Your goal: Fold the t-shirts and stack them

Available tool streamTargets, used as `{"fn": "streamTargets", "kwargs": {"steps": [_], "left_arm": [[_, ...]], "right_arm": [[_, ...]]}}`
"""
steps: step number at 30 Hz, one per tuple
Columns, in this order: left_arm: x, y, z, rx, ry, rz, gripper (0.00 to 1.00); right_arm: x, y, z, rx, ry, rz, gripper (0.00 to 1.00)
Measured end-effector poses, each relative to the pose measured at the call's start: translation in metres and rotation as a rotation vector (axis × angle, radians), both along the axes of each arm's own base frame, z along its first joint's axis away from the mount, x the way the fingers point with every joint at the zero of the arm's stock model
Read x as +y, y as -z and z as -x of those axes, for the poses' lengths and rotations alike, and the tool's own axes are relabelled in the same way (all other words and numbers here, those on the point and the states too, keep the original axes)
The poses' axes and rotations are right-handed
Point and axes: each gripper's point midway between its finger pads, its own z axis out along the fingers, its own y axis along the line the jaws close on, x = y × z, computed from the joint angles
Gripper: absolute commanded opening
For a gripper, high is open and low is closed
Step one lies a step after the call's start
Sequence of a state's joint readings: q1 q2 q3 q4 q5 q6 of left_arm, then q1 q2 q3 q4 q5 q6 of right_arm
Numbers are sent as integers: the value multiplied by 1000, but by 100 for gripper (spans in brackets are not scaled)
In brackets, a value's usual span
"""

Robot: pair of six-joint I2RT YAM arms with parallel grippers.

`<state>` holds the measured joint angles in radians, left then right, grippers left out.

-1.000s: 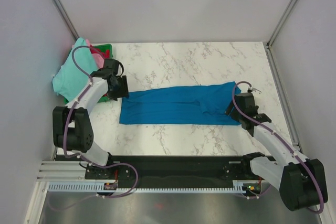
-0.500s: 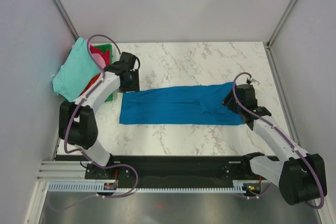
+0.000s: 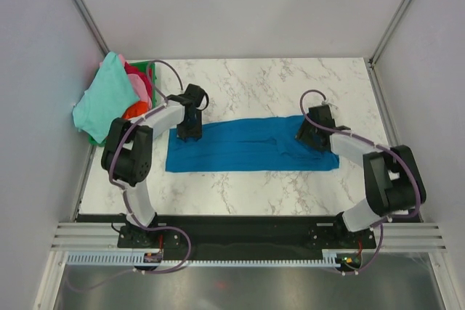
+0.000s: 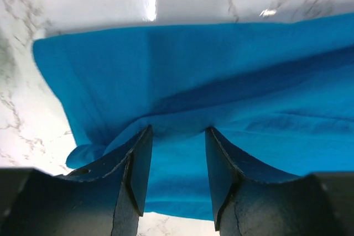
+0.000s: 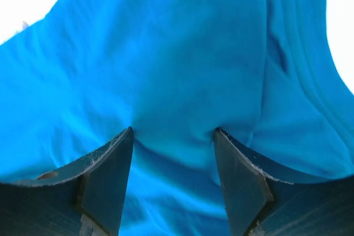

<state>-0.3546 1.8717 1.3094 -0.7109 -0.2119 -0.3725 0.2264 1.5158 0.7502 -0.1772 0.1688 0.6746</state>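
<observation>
A bright blue t-shirt (image 3: 247, 144) lies folded into a long strip across the marble table. My left gripper (image 3: 190, 133) is open, fingertips pressed down on the strip's far left edge; the blue cloth (image 4: 221, 70) fills the left wrist view between the fingers (image 4: 138, 164). My right gripper (image 3: 311, 136) is open, pressed on the strip's far right end; the blue cloth (image 5: 177, 70) shows between its fingers (image 5: 116, 175). A mint-green t-shirt (image 3: 104, 99) lies over a pile with pink, magenta and orange-red cloth (image 3: 136, 96) at the far left.
A green plastic basket (image 3: 147, 69) holds the pile at the table's left edge. Grey walls enclose the table on three sides. Bare marble (image 3: 261, 81) lies behind the blue strip and in front of it.
Both arms swung inward over the last second. The left gripper moved from beside the basket onto the strip's left end; the right moved from its right edge onto the cloth.
</observation>
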Motion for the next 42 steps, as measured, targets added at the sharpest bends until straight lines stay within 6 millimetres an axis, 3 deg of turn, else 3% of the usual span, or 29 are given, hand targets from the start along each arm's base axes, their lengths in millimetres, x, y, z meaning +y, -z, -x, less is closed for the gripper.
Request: {"fn": "streamTargets", "kwargs": {"steps": [4, 9, 11, 17, 22, 23, 24, 27, 29, 32, 34, 37, 42], "left_arm": [[4, 18, 15, 48, -19, -10, 48], [-5, 19, 25, 20, -26, 31, 47], [-17, 20, 40, 23, -6, 70, 48], [-82, 17, 97, 21, 76, 335, 49], [-156, 10, 148, 97, 176, 544, 55], [-167, 8, 161, 119, 197, 564, 58], [-175, 6, 172, 133, 215, 570, 98], [-187, -9, 205, 150, 266, 536, 100], [-186, -32, 218, 115, 293, 480, 100], [-188, -72, 218, 1, 321, 449, 100], [-178, -89, 209, -86, 295, 430, 100], [-150, -81, 199, -145, 225, 344, 97], [-112, -33, 203, -121, 170, 181, 81]], "right_arm": [[0, 5, -50, -3, 13, 3, 66], [6, 1, -127, -56, 29, -19, 64], [14, -2, -159, -71, 22, -34, 65], [57, -8, -254, -148, -51, -136, 64], [124, -15, -325, -285, -209, -263, 69], [138, -15, -331, -311, -244, -287, 70], [152, -17, -335, -333, -279, -307, 70], [180, -19, -334, -376, -357, -358, 73], [193, -20, -331, -397, -402, -384, 75], [203, -23, -329, -419, -456, -407, 78], [206, -24, -328, -431, -485, -416, 82], [209, -26, -325, -437, -525, -419, 86], [207, -31, -319, -440, -575, -383, 90]]}}
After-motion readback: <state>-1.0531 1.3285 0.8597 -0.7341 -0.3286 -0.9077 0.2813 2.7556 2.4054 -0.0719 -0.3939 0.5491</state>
